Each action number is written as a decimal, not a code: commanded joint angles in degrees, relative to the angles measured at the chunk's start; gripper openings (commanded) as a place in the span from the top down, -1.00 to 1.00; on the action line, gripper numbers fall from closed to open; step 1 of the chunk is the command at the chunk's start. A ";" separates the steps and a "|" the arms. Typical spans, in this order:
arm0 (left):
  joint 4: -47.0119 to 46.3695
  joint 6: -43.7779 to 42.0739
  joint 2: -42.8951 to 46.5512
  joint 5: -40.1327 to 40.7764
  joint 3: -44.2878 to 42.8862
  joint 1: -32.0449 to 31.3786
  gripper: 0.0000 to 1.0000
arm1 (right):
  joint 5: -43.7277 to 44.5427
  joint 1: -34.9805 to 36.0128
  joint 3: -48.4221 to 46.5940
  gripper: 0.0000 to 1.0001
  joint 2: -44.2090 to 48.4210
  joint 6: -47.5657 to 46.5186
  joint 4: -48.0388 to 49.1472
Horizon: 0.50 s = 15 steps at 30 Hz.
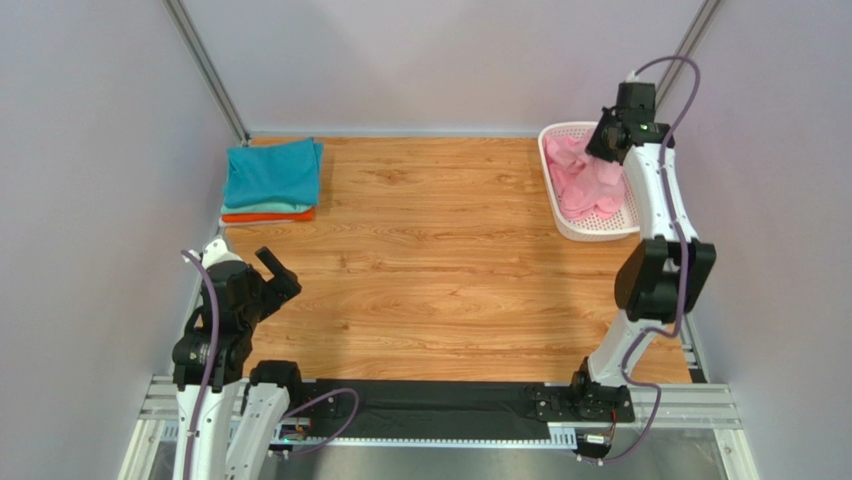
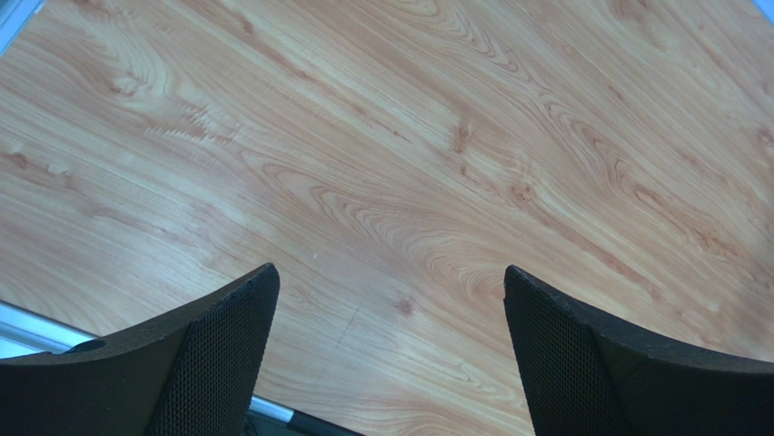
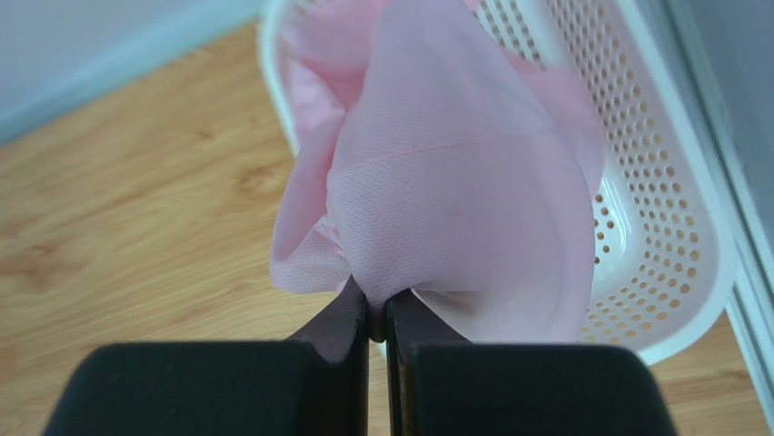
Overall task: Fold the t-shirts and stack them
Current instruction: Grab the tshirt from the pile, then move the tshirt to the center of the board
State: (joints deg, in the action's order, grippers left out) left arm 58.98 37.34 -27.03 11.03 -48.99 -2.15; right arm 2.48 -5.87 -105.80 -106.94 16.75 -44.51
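Right end effector [image 3: 374,309] clamps pink t-shirt [image 3: 454,182], hiding most of basket [image 3: 654,227]; left end effector [image 2: 389,277] apart

The pink t-shirt [image 3: 454,182] is shown in a plain light shade with a fine knit texture. The basket [image 3: 672,227] is coloured white and patterned with rows of small holes. A teal t-shirt [image 1: 272,172], a pale mint t-shirt [image 1: 262,208] and an orange t-shirt [image 1: 268,216] are seen. The table [image 1: 450,260] is finished in warm orange-brown wood grain. The left gripper [image 2: 391,277] is coloured black, its pads [image 2: 218,363] covered with a fine mesh pattern.
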 commanded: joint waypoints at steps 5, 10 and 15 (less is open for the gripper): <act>-0.09 0.71 0.84 -0.74 0.65 0.13 -0.99 | -0.72 15.69 -5.11 1.00 24.30 -5.32 1.01; 0.08 0.98 0.92 -0.39 0.74 0.13 -0.99 | -6.68 29.65 -11.00 1.00 29.76 -6.82 1.62; 0.26 1.24 0.75 0.22 0.74 0.13 -0.99 | -15.56 37.85 -13.82 1.00 29.68 -6.46 1.53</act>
State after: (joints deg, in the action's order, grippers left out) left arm 59.00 37.71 -26.39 11.05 -48.36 -2.15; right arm -6.68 28.71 -118.69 -75.22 11.81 -42.57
